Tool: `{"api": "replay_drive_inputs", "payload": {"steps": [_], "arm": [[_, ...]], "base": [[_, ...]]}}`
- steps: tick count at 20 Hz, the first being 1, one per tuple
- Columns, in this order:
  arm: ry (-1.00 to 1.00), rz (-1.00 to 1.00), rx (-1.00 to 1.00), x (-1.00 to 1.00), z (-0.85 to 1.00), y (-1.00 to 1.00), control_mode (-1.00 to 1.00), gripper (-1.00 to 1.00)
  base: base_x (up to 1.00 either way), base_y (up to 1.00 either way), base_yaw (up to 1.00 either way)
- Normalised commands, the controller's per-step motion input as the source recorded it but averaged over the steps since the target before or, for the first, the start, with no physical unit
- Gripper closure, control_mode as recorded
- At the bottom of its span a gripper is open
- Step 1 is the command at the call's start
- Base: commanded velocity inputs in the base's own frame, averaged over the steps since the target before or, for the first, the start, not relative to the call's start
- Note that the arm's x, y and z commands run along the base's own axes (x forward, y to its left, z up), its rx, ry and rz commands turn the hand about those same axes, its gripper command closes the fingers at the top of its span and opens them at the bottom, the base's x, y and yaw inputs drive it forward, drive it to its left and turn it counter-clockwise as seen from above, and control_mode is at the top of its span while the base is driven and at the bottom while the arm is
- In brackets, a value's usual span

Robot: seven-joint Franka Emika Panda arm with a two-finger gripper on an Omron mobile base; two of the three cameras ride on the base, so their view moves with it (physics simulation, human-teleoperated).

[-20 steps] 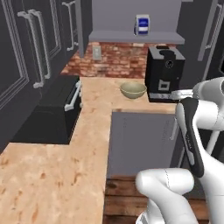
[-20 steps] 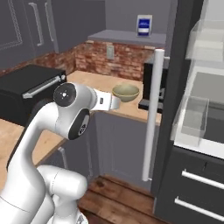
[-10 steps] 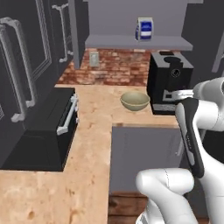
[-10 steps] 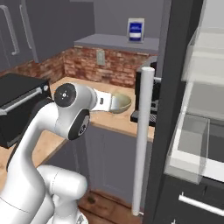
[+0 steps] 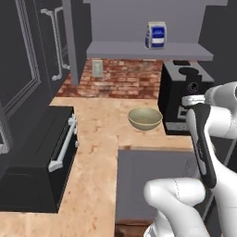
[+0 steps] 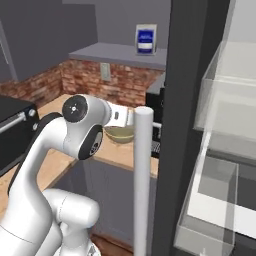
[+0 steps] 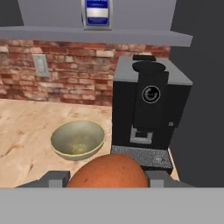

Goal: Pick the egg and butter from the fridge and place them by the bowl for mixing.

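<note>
Egg (image 7: 108, 171): clasped between the jaws of the gripper (image 7: 107, 178), above the table (image 7: 22, 131). Bowl (image 7: 78, 139): on table ahead, apart from egg. Coffee machine (image 7: 151, 111): just beside bowl. Blue-white carton (image 7: 96, 12): on shelf (image 7: 87, 34) above. Fridge (image 6: 200, 75): door open, bar handle (image 6: 142, 175) in the foreground.

Egg (image 7: 108, 171) btwn fingers (image 7: 54, 178), near bowl (image 7: 78, 139)

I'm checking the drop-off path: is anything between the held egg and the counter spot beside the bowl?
Nothing visible. The egg sits in the gripper; bare counter lies around the bowl, the coffee machine right of it.
</note>
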Motion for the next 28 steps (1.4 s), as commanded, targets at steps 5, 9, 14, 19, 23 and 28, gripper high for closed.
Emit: {"api": "replay_drive_inputs", "payload": {"steps": [5,9,14,19,23,28], "arm": [[0.00,0.00,0.00,0.00,0.00,0.00,1.00,1.00],[0.00,0.00,0.00,0.00,0.00,0.00,1.00,1.00],[0.00,0.00,0.00,0.00,0.00,0.00,1.00,1.00],[0.00,0.00,0.00,0.00,0.00,0.00,1.00,1.00],[0.00,0.00,0.00,0.00,0.00,0.00,1.00,1.00],[0.00,0.03,-0.01,-0.05,-0.01,0.15,-1.00,1.00]], "base": [[0.52,0.00,0.00],[0.54,0.00,0.00],[0.43,0.00,0.00],[0.16,0.00,0.00],[-0.01,0.00,0.00],[-0.01,0.02,0.00]]}}
